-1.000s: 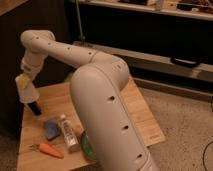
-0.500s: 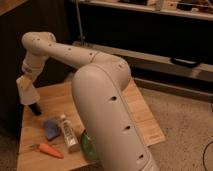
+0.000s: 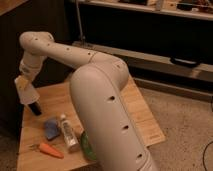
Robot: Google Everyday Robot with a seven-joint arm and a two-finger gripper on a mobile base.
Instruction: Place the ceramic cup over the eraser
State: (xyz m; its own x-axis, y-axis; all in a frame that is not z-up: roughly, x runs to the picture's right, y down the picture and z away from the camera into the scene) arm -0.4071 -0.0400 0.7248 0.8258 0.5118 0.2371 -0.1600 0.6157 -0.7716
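gripper (image 3: 23,82) up over far left corner of desk (image 3: 135,107), part open, holding nothing, tilted a bit, not resting on wood. its own fingers poke out dark just under white housing, near left edge. housing itself: plain, whitish, tapered. blue pad (image 3: 51,128), white tube (image 3: 67,133), carrot (image 3: 50,150) sit toward front left corner, well apart from gripper.
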